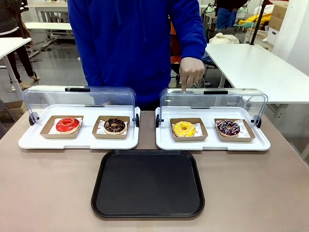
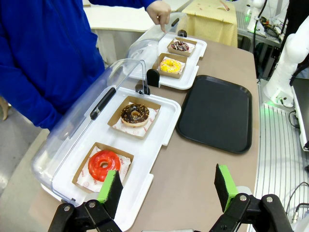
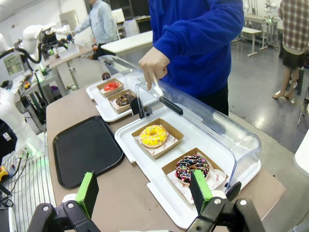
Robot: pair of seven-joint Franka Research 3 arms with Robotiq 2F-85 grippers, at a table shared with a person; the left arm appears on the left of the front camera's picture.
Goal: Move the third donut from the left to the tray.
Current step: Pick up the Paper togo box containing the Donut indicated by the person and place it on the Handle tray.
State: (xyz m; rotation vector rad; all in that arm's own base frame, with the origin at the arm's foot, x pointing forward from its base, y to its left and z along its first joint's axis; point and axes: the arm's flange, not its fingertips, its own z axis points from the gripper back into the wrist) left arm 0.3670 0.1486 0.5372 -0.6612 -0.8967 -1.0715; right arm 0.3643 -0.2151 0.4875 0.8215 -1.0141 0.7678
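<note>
- The left fingers (image 2: 112, 189), green-padded, stand apart with nothing between them, high over the brown surface (image 2: 193, 164) beside the red-iced donut (image 2: 104, 164)
- The right fingers (image 3: 199, 189) are spread just as wide and empty, near the dark sprinkled donut (image 3: 192, 167)
- The yellow donut (image 1: 184, 128) sits in its brown cardboard box (image 1: 202, 136) on the right-hand white tray (image 1: 212, 145), left of the dark sprinkled donut
- The black tray (image 1: 147, 184) lies on the surface in front of both white trays, close to them but not touching
- A person's hand (image 1: 191, 72), in a blue sleeve, points one finger down onto the raised clear lid (image 1: 212, 100) behind the yellow donut
</note>
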